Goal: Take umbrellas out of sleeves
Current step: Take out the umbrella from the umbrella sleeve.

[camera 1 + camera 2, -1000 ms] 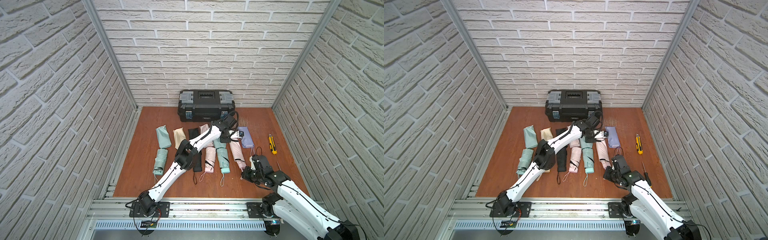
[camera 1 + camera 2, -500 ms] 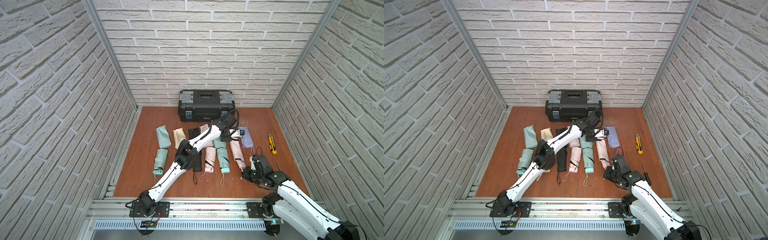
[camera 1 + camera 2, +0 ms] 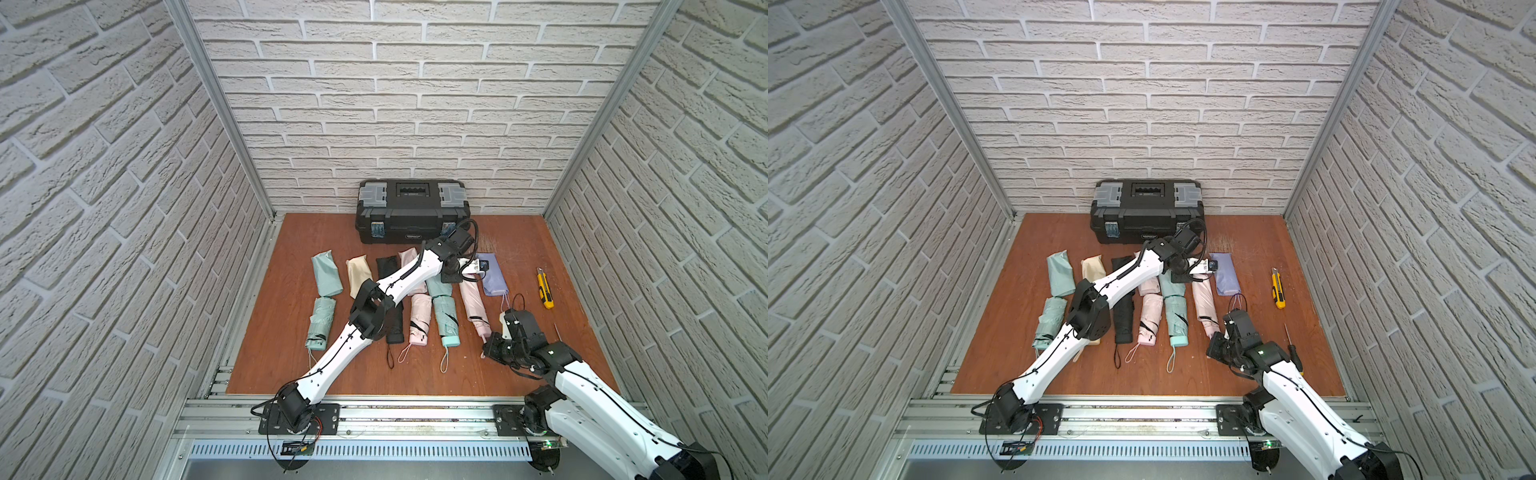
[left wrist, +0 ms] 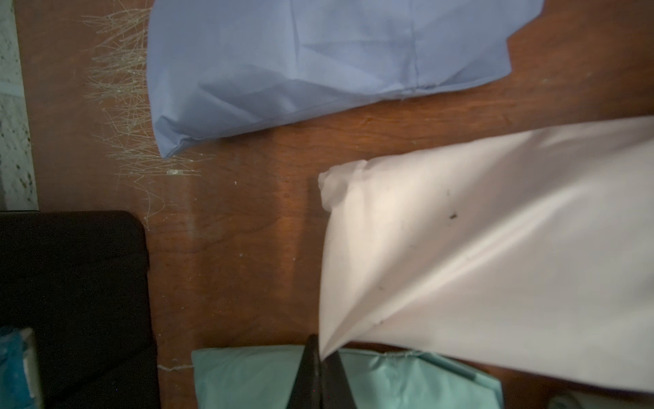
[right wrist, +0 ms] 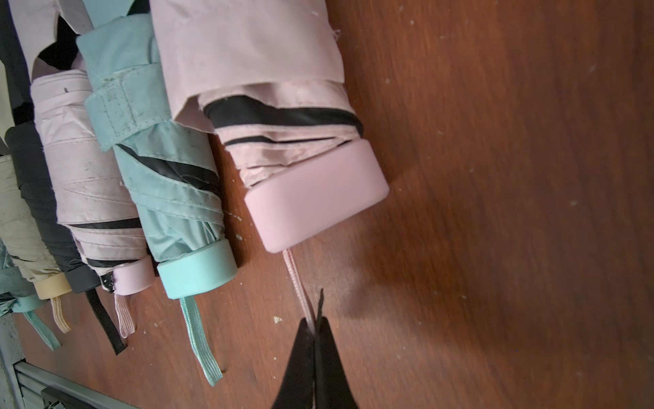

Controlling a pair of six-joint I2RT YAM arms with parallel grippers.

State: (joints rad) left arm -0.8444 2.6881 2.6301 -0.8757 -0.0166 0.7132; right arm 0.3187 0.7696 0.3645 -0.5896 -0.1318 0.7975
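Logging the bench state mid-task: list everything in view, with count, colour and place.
toolbox: 1, black, back centre.
sleeves: 7, two mint, two pink, cream, black, lavender, back row.
umbrellas: 6 visible, two mint, two pink, cream, black, front row; one pink partly sleeved.
utility knife: 1, yellow, right of the lavender sleeve.
thin tool: 1, dark handle, front right.
left gripper: 1, black, shut on the pink sleeve.
right gripper: 1, black, shut on the pink umbrella by its wrist loop.
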